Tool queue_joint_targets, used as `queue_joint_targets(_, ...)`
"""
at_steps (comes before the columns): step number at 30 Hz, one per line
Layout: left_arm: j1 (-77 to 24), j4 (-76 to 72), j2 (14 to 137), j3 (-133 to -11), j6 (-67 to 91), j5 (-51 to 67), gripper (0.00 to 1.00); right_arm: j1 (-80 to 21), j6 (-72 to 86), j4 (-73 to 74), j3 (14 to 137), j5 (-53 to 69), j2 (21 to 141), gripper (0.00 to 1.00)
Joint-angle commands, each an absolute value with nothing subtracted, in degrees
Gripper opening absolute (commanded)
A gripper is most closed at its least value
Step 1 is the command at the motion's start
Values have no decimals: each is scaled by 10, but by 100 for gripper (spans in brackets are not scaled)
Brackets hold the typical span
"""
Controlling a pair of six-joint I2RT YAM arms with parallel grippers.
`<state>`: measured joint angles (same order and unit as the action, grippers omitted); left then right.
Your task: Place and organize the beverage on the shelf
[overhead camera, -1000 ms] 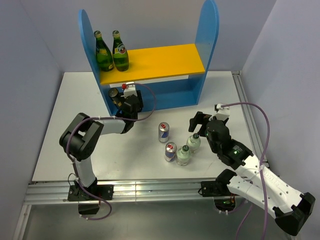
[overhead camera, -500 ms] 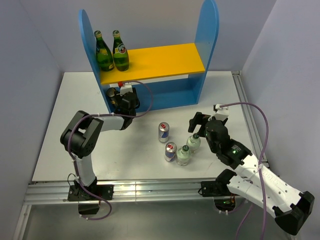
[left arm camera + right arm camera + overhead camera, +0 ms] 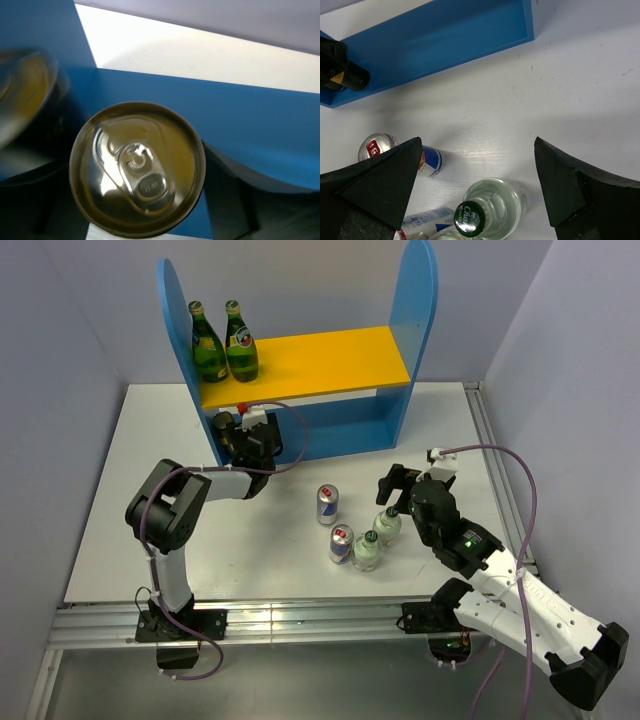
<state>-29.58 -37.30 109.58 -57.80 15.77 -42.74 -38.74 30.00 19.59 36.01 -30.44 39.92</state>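
Note:
The shelf (image 3: 415,310) has blue round-topped sides and a yellow upper board. My left gripper (image 3: 240,435) reaches into its lower level at the left, open around a dark gold-topped can (image 3: 137,167). A second dark can (image 3: 25,95) stands blurred just left of it. Two blue-and-silver cans (image 3: 327,503) (image 3: 341,543) and two clear bottles (image 3: 388,525) (image 3: 368,550) stand on the table. My right gripper (image 3: 477,185) is open above the nearer bottle (image 3: 492,210), its fingers (image 3: 375,185) well apart and not touching it.
Two green glass bottles (image 3: 207,345) (image 3: 240,343) stand at the left end of the upper board. The shelf's blue base (image 3: 445,35) lies beyond the right gripper. A can (image 3: 395,150) stands left of the bottle. Grey walls enclose the white table (image 3: 450,430).
My left gripper has moved left and deeper into the lower shelf level with the dark can. The right arm and the drinks on the table have not moved.

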Motion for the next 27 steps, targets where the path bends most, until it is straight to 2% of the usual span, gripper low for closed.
queue_joint_targets(1,-282,-405,1087,-622,150,-423,84,-390,302,175,356,-310,394,100)
queue_joint_targets(7,-286,-396,1072,-613,155,-423,95,-390,305,175,353,-309,391,100)
queue_joint_targets(27,-346,-363,992,-534,172,-482,95,-390,305,172,344,-311,369,100)
